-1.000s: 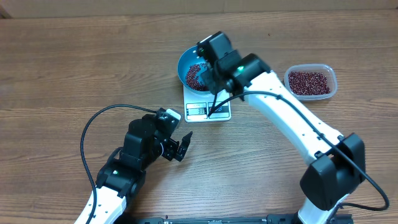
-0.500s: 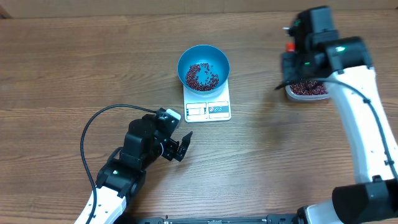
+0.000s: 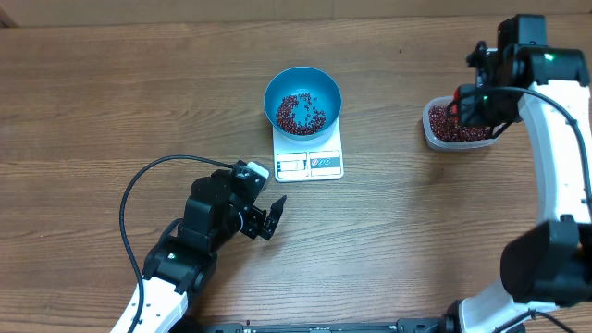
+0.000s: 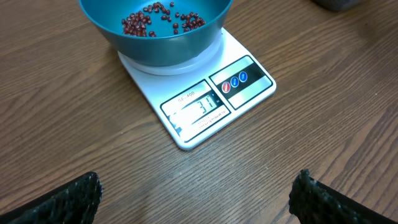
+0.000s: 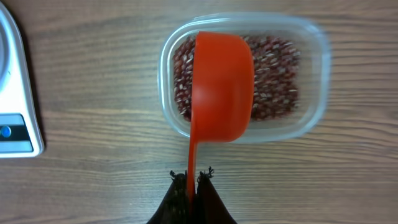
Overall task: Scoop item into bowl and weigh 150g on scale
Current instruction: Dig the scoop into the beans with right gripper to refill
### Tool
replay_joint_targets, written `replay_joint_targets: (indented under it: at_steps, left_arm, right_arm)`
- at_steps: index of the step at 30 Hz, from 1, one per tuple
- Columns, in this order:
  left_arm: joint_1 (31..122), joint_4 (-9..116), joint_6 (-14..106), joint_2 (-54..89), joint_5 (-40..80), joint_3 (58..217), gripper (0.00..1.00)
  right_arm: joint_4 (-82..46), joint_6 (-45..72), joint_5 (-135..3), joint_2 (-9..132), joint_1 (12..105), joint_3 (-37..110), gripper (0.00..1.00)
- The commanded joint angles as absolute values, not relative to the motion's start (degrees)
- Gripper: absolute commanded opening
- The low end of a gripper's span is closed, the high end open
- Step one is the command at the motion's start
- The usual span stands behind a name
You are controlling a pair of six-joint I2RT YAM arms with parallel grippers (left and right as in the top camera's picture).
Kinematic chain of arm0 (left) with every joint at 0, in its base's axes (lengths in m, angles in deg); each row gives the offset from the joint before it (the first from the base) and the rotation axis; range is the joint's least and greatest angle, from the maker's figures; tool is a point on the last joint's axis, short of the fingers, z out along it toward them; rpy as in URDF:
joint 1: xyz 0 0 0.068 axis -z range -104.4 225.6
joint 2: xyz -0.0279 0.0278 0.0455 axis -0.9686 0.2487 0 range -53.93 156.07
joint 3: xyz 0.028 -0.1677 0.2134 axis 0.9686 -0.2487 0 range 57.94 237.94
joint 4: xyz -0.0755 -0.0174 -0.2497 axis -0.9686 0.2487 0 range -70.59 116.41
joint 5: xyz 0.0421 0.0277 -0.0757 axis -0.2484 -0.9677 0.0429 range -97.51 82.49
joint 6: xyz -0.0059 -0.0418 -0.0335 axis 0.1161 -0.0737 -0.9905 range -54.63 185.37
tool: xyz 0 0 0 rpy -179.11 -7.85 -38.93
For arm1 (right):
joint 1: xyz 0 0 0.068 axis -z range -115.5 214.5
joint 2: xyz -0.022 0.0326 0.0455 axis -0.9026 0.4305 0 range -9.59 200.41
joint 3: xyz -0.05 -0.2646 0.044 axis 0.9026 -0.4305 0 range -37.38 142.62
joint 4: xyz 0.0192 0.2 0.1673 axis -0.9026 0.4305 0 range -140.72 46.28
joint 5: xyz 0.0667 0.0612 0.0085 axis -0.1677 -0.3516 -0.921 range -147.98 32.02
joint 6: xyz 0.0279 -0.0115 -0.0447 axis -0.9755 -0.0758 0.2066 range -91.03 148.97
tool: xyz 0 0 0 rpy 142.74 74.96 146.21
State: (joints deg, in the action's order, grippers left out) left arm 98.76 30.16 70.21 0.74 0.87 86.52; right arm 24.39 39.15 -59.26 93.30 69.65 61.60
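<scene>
The blue bowl (image 3: 302, 100) stands on the white scale (image 3: 309, 159) and holds a thin layer of red-brown beans (image 3: 301, 111). More beans (image 5: 277, 74) fill a clear tub (image 3: 455, 125) at the right. My right gripper (image 5: 193, 177) is shut on the handle of an orange scoop (image 5: 221, 87), whose cup hangs over the tub's left half, turned bottom-up to the camera. In the overhead view the right gripper (image 3: 472, 104) sits above the tub. My left gripper (image 3: 268, 217) rests open near the scale's front, nothing between its fingers (image 4: 68, 199). Bowl (image 4: 161, 37) and scale (image 4: 199, 106) lie just ahead of it.
The clear tub's rim (image 5: 311, 74) lies near the table's right side. A black cable (image 3: 139, 185) loops on the wood left of the left arm. The scale's corner (image 5: 15, 106) shows at the left edge of the right wrist view.
My right arm has swung the scoop from above the blue bowl rightward to above the clear tub. The left arm has stayed still and open.
</scene>
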Motion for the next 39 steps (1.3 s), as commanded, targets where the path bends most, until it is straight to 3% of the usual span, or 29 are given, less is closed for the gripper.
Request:
replay_joint_targets:
  at_steps: [1,39]
  left_arm:
    - [99.0,30.1,70.1,0.8,1.5,86.1,0.99]
    - [99.0,30.1,70.1,0.8,1.5,86.1,1.0]
  right_arm:
    - [24.8,41.5,-60.6,96.2,69.6,61.2,0.04]
    - [17.6,34.7,-59.1,103.1,69.8,61.2,0.04]
